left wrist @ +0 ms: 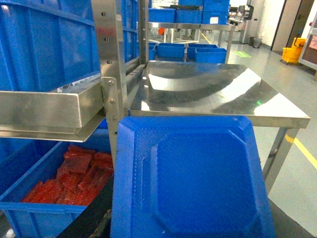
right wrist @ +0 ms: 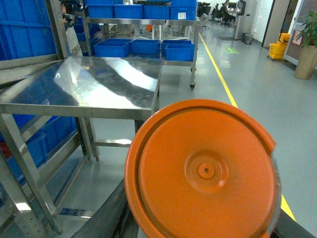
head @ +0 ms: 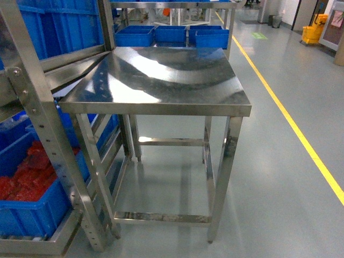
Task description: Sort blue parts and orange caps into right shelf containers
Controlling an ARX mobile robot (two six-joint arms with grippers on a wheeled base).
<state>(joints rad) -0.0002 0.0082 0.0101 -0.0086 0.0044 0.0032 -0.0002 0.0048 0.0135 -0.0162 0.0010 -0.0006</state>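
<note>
A round orange cap (right wrist: 205, 171) with a raised centre hub fills the right wrist view; one blue part (left wrist: 190, 181), ribbed and tray-like, fills the left. Each gripper most likely holds the thing in its view.

Glossy steel table (head: 161, 80); smooth orange plastic lid (right wrist: 203, 168)

The head view looks forward and down across the steel table (head: 161, 80) from just past its near edge. Both wrist views face it from lower: the left over a blue part (left wrist: 193, 183), the right over an orange lid (right wrist: 203, 171). All three share the tabletop
</note>
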